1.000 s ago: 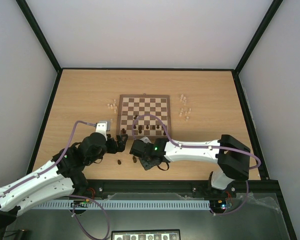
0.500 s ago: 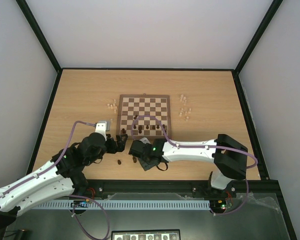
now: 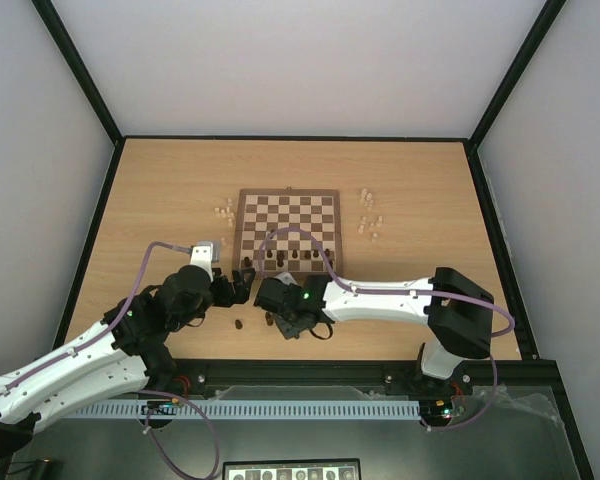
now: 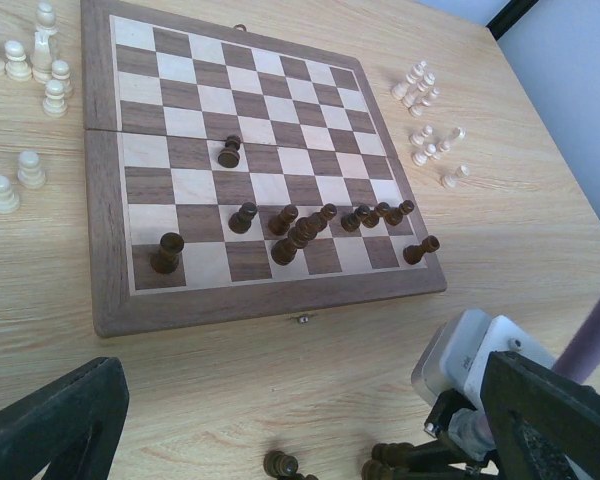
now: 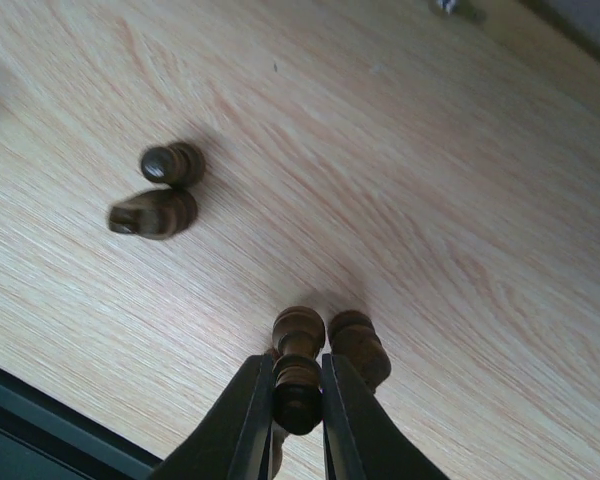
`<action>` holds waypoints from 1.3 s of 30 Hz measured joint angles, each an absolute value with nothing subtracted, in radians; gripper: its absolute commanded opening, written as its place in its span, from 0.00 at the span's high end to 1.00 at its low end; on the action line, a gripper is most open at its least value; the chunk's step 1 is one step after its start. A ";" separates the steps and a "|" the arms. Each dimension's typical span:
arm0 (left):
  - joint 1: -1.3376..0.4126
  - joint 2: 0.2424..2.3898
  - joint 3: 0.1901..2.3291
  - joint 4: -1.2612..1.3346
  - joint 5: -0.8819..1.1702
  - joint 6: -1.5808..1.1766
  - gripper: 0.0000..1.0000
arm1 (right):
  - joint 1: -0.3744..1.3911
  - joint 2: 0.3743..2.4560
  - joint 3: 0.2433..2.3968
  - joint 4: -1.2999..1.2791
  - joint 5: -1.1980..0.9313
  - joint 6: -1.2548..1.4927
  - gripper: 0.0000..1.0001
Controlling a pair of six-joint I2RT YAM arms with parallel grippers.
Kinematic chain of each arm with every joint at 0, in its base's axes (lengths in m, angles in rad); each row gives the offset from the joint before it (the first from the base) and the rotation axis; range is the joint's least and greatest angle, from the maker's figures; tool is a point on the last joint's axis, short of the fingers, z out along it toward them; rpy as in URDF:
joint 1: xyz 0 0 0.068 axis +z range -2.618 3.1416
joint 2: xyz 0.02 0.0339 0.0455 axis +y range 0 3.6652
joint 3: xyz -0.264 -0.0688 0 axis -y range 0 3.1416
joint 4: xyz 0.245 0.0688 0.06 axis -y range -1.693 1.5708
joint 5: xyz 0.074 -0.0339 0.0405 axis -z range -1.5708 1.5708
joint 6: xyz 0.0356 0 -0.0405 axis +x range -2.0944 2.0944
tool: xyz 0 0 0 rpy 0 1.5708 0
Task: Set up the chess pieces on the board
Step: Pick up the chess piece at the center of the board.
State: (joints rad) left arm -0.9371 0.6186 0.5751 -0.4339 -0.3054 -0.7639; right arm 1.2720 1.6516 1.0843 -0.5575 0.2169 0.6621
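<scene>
Now the right fingers (image 5: 250, 415) are clamped on a dark chess piece (image 5: 298, 378) on the bench (image 5: 450, 180), just off the board (image 4: 102, 250)'s near edge. A second dark piece (image 5: 360, 348) lies just beside. The left fingers (image 4: 50, 425), spread wide, hover near that same edge.

My right pincer (image 5: 298, 372) sits low over the surface (image 5: 430, 150), closed around the held dark piece (image 5: 299, 332). The neighbouring dark piece (image 5: 358, 345) touches it on one side, so no lateral room there. Two loose dark pieces (image 5: 155, 214) lie well apart. My left pincer (image 4: 305, 400) gapes over bare wood. Board (image 4: 105, 250): far rows free, near rows crowded with dark chessmen (image 4: 300, 228); cream pieces (image 4: 425, 110) flank both edges.
</scene>
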 measured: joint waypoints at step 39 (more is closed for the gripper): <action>-0.963 0.567 0.363 -0.133 -0.080 -0.712 0.02 | 0.907 1.386 1.321 -0.620 -0.083 0.432 0.86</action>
State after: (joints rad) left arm -0.9630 0.5674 0.3630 -0.1329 -0.0799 -0.7124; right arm 0.9073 1.3861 1.3212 -0.6201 -0.0834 0.4316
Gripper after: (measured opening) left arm 0.991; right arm 0.137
